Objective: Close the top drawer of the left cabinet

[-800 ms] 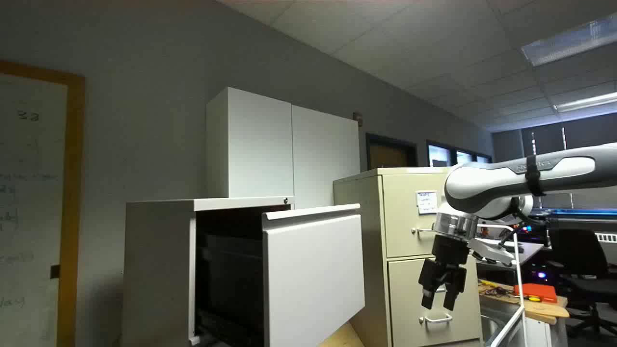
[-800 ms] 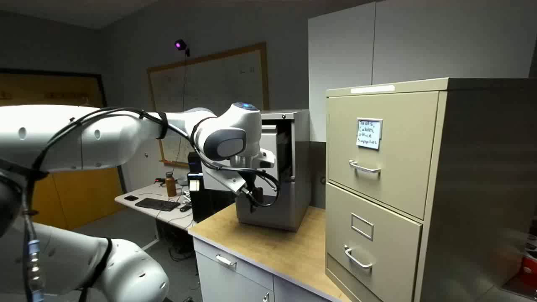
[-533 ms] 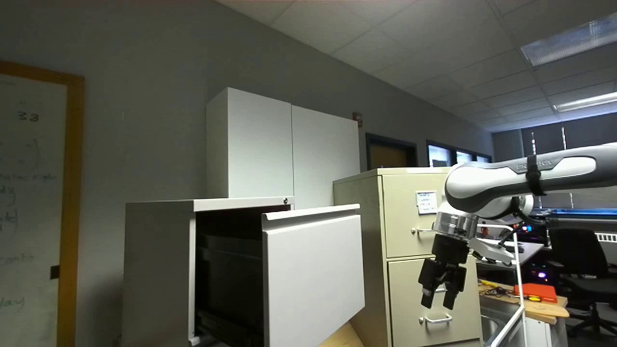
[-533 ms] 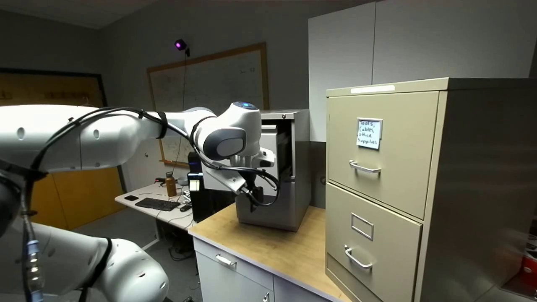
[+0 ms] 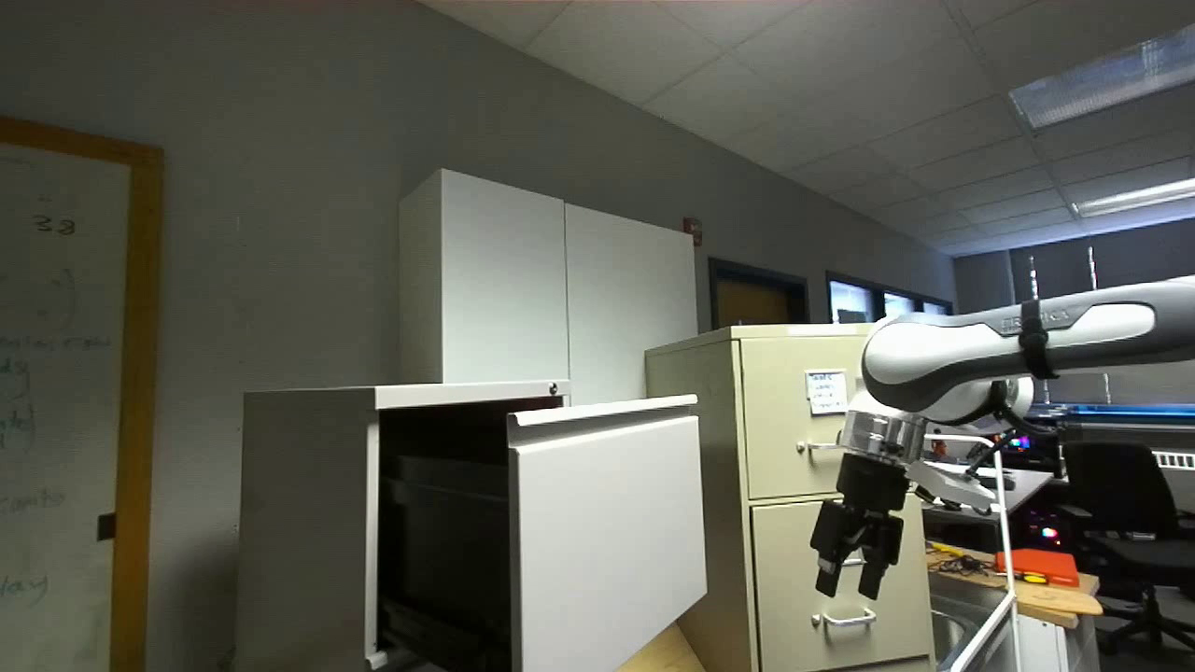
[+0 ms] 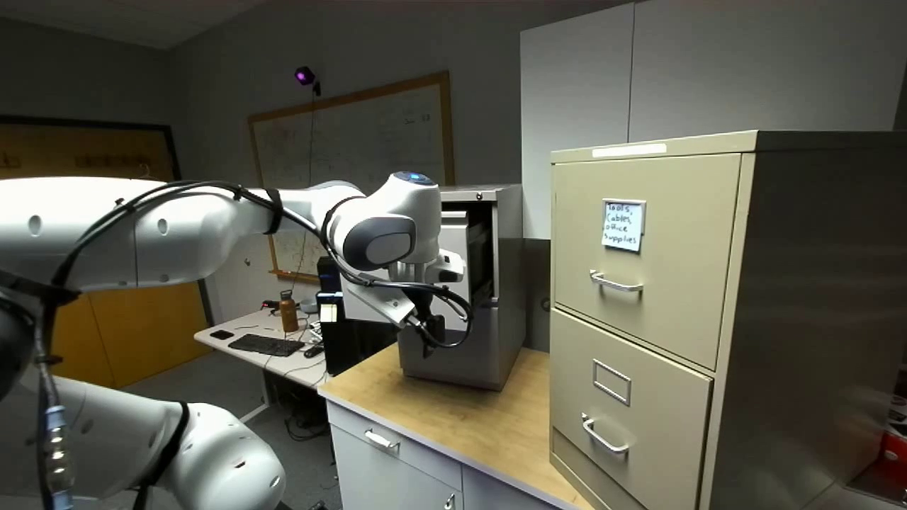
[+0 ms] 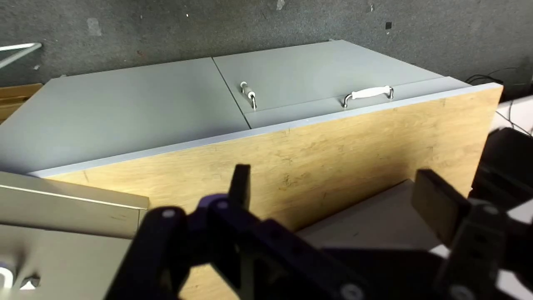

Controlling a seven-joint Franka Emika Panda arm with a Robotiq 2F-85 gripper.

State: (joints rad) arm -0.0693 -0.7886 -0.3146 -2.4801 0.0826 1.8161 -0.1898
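Indoors, a grey cabinet (image 5: 308, 523), top drawer (image 5: 607, 541) out, stands left on the wooden counter (image 6: 471, 414); the far wall (image 6: 485, 106) holds a whiteboard (image 6: 368, 145); the end effector (image 5: 850, 582) gapes wide, empty.

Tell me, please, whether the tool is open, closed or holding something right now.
Tool: open, jaws well apart, holding nothing.
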